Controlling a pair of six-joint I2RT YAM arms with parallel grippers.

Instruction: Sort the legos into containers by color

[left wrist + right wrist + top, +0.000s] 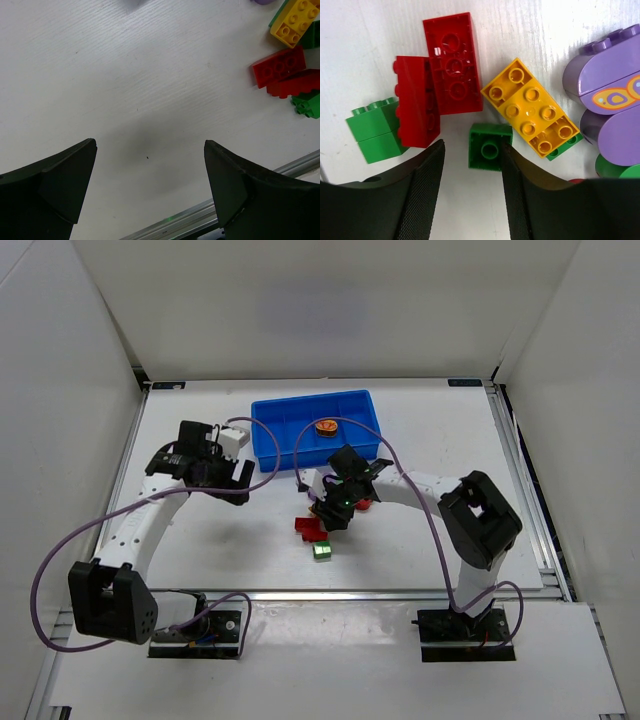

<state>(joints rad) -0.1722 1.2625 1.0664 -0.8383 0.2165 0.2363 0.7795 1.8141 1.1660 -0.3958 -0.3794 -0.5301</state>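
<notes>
While the left gripper (150,145) gapes empty, the right gripper (471,150), unclenched, straddles a green brick (490,147) beside a yellow brick (530,107).

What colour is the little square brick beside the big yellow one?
Green. The little square brick shows best in the right wrist view.

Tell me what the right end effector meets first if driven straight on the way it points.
Probably the small green brick, which sits inside the open right end effector; the table lies under it. Depth is unclear.
</notes>
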